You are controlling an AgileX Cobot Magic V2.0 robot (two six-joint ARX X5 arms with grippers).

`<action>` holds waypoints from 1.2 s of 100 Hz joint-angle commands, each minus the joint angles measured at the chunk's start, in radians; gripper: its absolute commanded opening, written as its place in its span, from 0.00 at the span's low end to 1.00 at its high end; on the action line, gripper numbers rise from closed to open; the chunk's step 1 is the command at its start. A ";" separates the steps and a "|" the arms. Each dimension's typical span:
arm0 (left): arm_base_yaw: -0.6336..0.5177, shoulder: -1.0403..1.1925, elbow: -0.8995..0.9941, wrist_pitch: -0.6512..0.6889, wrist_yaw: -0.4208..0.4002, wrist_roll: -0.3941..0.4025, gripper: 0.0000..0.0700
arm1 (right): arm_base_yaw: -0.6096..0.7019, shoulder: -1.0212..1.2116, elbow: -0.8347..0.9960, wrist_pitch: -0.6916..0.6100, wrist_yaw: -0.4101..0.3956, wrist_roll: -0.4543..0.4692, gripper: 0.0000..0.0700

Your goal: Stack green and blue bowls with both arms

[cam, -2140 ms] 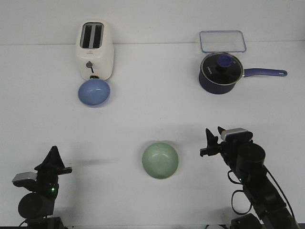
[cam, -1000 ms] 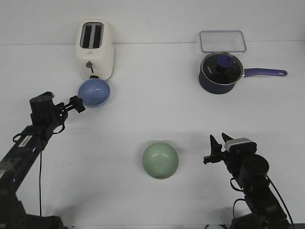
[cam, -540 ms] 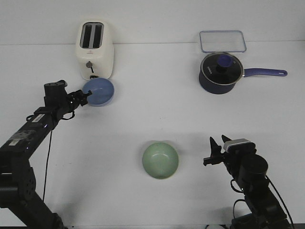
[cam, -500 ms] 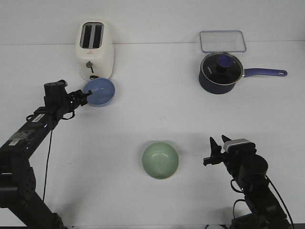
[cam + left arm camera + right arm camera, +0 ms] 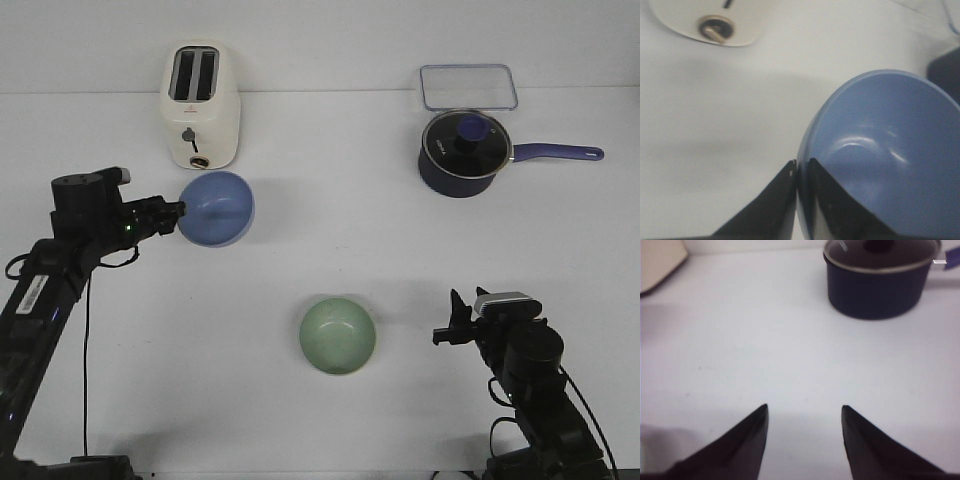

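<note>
Front view: nearest the camera, right gripper (image 5: 448,328) low at the table's (image 5: 330,250) near right, fingers spread apart, holding nothing. Just left of it, green bowl (image 5: 338,336) upright on the table, untouched. Farther back at left, left gripper (image 5: 172,211) clamped on the rim of the blue bowl (image 5: 217,208), tilted on its side and lifted. Beyond, toaster (image 5: 202,105) at far left, saucepan (image 5: 465,152) and clear lid (image 5: 467,87) at far right.

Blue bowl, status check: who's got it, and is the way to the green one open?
Left gripper shut on blue bowl rim, bowl tilted. Right gripper open, empty, beside green bowl. Nothing lies between the two bowls.
</note>
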 commanded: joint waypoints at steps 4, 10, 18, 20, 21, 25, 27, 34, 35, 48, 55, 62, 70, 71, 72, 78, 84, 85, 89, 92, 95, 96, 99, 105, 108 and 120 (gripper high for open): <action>-0.052 -0.062 -0.011 -0.047 0.051 0.066 0.02 | 0.002 0.005 0.002 0.011 -0.002 -0.002 0.41; -0.103 -0.108 -0.043 -0.052 0.068 0.066 0.02 | 0.002 0.005 0.002 0.012 -0.003 -0.002 0.41; -0.189 -0.143 -0.098 -0.040 0.068 0.062 0.02 | 0.002 0.005 0.002 0.013 -0.003 -0.002 0.41; -0.212 -0.149 -0.114 -0.035 0.068 0.060 0.02 | 0.002 0.005 0.002 0.012 -0.003 -0.002 0.41; -0.223 -0.150 -0.122 -0.031 0.068 0.057 0.02 | 0.002 0.005 0.002 0.012 -0.003 -0.002 0.41; -0.271 -0.152 -0.150 -0.020 0.068 0.045 0.02 | 0.002 0.005 0.002 0.013 -0.003 -0.002 0.41; -0.293 -0.152 -0.164 -0.014 0.068 0.042 0.02 | 0.002 0.005 0.002 0.013 -0.003 -0.002 0.41; -0.369 -0.150 -0.214 0.029 0.068 0.024 0.02 | 0.002 0.005 0.002 0.013 -0.004 -0.002 0.41; -0.380 -0.150 -0.220 0.037 0.068 0.019 0.02 | 0.002 0.005 0.002 0.013 -0.004 -0.002 0.41; -0.492 -0.135 -0.282 0.127 0.026 -0.039 0.02 | 0.002 0.005 0.002 0.023 -0.012 -0.003 0.41; -0.539 -0.122 -0.289 0.145 -0.046 -0.035 0.02 | 0.002 0.005 0.002 0.026 -0.012 -0.005 0.41; -0.577 -0.108 -0.289 0.176 -0.060 -0.035 0.02 | 0.002 0.005 0.002 0.027 -0.012 -0.005 0.41; -0.613 -0.089 -0.289 0.214 -0.061 -0.043 0.02 | 0.002 0.005 0.002 0.027 -0.018 -0.005 0.41; -0.616 -0.087 -0.289 0.217 -0.062 -0.043 0.02 | 0.002 0.005 0.002 0.027 -0.019 -0.006 0.41; -0.620 -0.084 -0.289 0.220 -0.064 -0.043 0.02 | 0.002 0.005 0.002 0.027 -0.021 -0.006 0.41; -0.639 -0.066 -0.289 0.232 -0.087 -0.043 0.02 | 0.002 0.005 0.002 0.027 -0.027 -0.005 0.41; -0.658 -0.050 -0.289 0.241 -0.121 -0.042 0.02 | 0.002 0.005 0.002 0.026 -0.027 -0.005 0.41; -0.661 -0.047 -0.289 0.244 -0.126 -0.042 0.02 | 0.002 0.005 0.002 0.026 -0.027 -0.005 0.41; -0.672 -0.039 -0.289 0.256 -0.134 -0.042 0.02 | 0.002 0.005 0.002 0.027 -0.027 -0.005 0.41; -0.678 -0.036 -0.289 0.263 -0.133 -0.042 0.03 | 0.002 0.005 0.002 0.026 -0.027 -0.005 0.41; -0.684 -0.035 -0.289 0.270 -0.132 -0.042 0.05 | 0.002 0.005 0.002 0.027 -0.027 -0.006 0.41; -0.686 -0.035 -0.289 0.272 -0.132 -0.042 0.06 | 0.002 0.005 0.002 0.027 -0.027 -0.006 0.41; -0.691 -0.035 -0.289 0.276 -0.132 -0.042 0.13 | 0.002 0.005 0.002 0.027 -0.027 -0.005 0.41; -0.694 -0.039 -0.288 0.276 -0.132 -0.040 0.33 | 0.002 0.005 0.002 0.027 -0.027 -0.005 0.41; -0.693 -0.043 -0.288 0.275 -0.132 -0.042 0.41 | 0.002 0.005 0.002 0.027 -0.027 -0.005 0.41; -0.659 -0.084 -0.288 0.266 -0.136 -0.039 0.46 | 0.002 0.005 0.002 0.026 -0.026 -0.005 0.41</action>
